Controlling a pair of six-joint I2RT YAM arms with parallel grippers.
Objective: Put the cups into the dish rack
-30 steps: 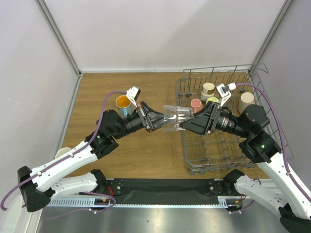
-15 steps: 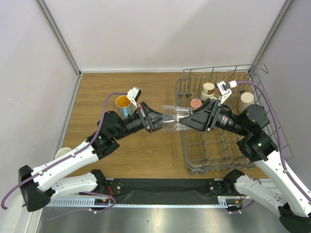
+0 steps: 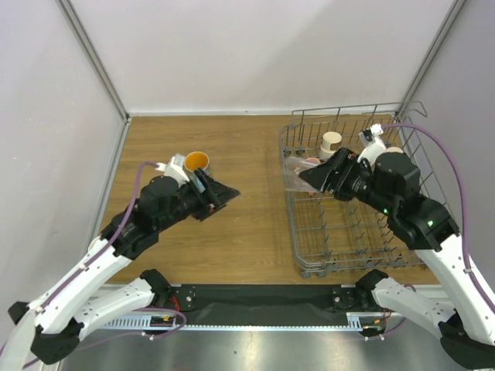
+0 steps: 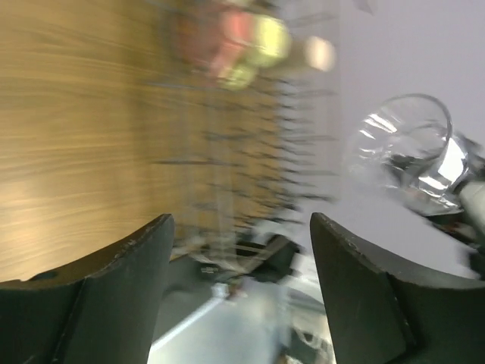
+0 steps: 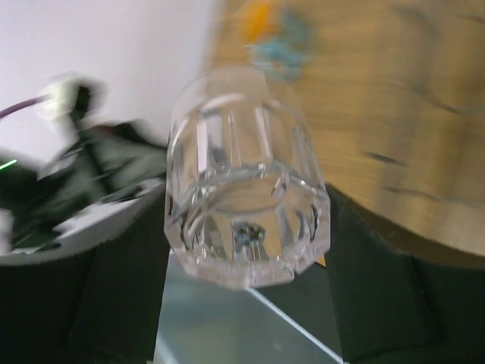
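Now, beige cup in dish rack, clear glass in right pincer

Clear faceted glass cup. Grey metal wire dish rack. Blue round cup, orange inside, left of rack. Brown wood-grain table.

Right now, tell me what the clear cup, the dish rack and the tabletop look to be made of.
Clear cup: likely glass, possibly clear plastic; see-through, with faceted walls and bright glints.
Dish rack: grey metal wire, perhaps coated; thin rods with a dull finish.
Tabletop: wood or wood-look laminate; brown grain lines, smooth, low sheen.
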